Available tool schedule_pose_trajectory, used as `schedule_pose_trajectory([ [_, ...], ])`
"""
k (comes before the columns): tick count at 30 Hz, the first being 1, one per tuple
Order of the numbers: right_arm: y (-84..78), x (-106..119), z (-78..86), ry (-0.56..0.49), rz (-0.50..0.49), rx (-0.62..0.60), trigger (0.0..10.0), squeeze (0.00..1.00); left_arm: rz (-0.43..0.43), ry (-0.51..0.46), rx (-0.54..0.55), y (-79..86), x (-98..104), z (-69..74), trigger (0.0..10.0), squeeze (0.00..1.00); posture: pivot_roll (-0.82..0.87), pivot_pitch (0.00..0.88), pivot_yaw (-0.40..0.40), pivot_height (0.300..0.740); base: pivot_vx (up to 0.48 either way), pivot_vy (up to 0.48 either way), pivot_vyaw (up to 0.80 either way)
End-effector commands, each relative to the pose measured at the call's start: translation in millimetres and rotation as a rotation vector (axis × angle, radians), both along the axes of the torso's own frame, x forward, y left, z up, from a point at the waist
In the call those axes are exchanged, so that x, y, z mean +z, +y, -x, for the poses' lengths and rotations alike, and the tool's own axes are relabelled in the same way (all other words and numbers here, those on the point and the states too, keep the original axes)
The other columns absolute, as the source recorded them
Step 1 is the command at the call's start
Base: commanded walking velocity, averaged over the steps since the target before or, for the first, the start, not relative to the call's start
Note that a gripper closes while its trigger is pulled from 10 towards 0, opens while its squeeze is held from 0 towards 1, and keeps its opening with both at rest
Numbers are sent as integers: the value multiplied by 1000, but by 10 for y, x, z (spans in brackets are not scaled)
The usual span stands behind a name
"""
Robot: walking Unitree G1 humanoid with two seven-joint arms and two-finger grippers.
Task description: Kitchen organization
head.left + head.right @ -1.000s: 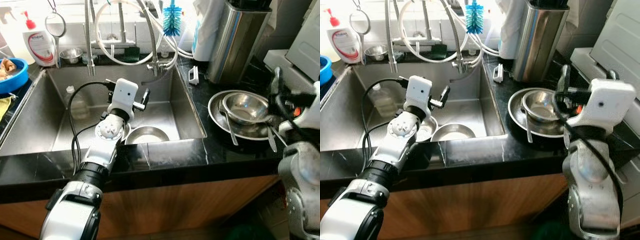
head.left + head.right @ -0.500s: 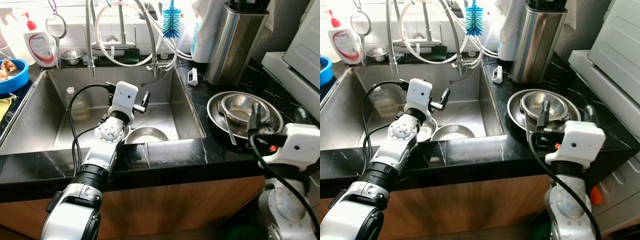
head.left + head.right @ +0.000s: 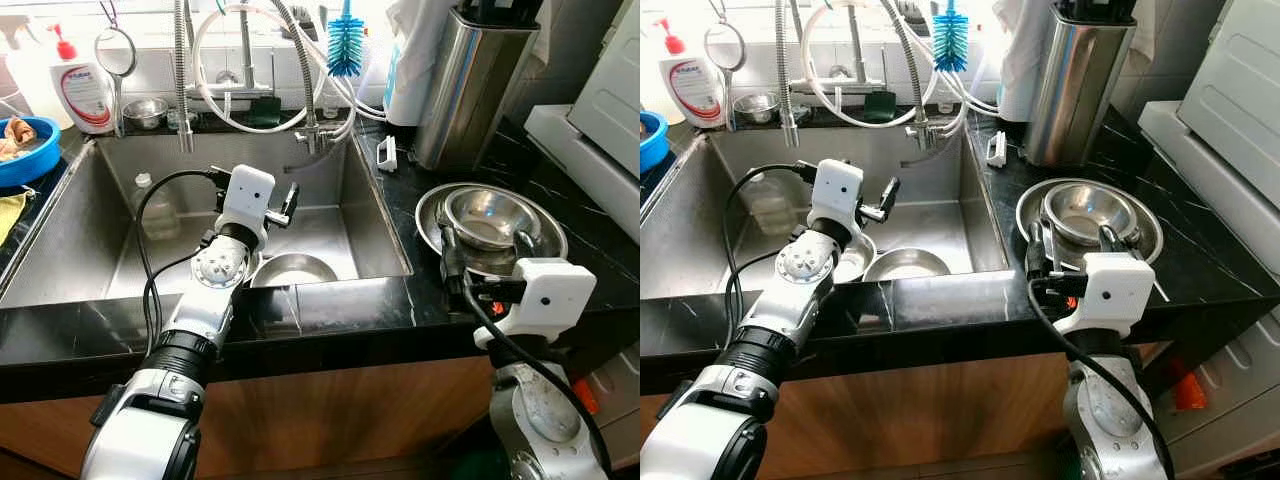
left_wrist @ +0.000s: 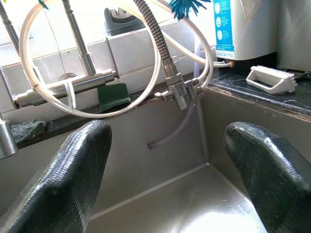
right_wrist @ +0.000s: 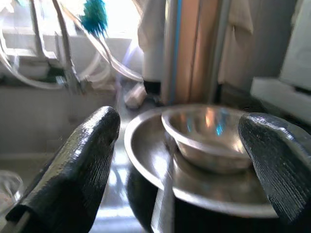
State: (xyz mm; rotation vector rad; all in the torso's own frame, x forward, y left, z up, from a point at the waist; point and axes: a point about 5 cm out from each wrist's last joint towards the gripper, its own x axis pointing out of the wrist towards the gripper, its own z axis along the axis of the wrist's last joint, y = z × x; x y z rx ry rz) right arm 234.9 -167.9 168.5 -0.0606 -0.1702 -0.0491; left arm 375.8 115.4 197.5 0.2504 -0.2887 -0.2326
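Presently catalogued: a stainless sink point(image 3: 80, 240) set into a black marble worktop point(image 3: 340, 310), with a steel bowl point(image 3: 292, 270) lying on the basin floor near the front wall and a clear plastic bottle point(image 3: 155, 210) further back toward the robot's left. The left tool point(image 3: 285, 200) hangs over the basin above that bowl, its two black fingers point(image 4: 73, 170) spread apart and holding nothing, pointed toward the back wall, where the flexible hose tap point(image 4: 160, 53) and a green sponge point(image 4: 111, 95) sit. On the worktop to the right of the sink, a wide steel plate point(image 3: 1035, 215) carries a smaller steel bowl point(image 3: 1088, 210), with a spoon point(image 5: 163, 213) resting across the plate's near rim. The right tool point(image 3: 1070, 240) sits low at the worktop's front edge, just before this stack, fingers point(image 5: 73, 165) parted wide on either side of the plate's near edge and gripping nothing. Behind the stack stands a tall steel canister point(image 3: 468, 80); beside it a white scrub brush point(image 3: 387, 152) lies on the worktop. On the back ledge: a blue bottle brush point(image 3: 343, 45), a soap bottle point(image 3: 82, 90), a hanging strainer point(image 3: 115, 50), a small steel cup point(image 3: 146, 112). A blue bowl point(image 3: 25, 150) sits at the far left.
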Motion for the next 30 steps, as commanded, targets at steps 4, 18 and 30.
schedule_pose_trajectory([
  [4,-73,-102,22,53,6,1,10000,0,-9,-13,10,7,7,13,10000,0,-2,42,-45,740,0,0,0],
  [18,-83,-98,66,43,85,80,10000,0,-6,-14,12,1,13,12,10000,0,-6,51,-45,740,0,0,0],
  [30,-108,-163,84,83,104,117,10000,0,-8,-20,12,5,33,6,10000,0,-7,50,-44,740,0,0,0],
])
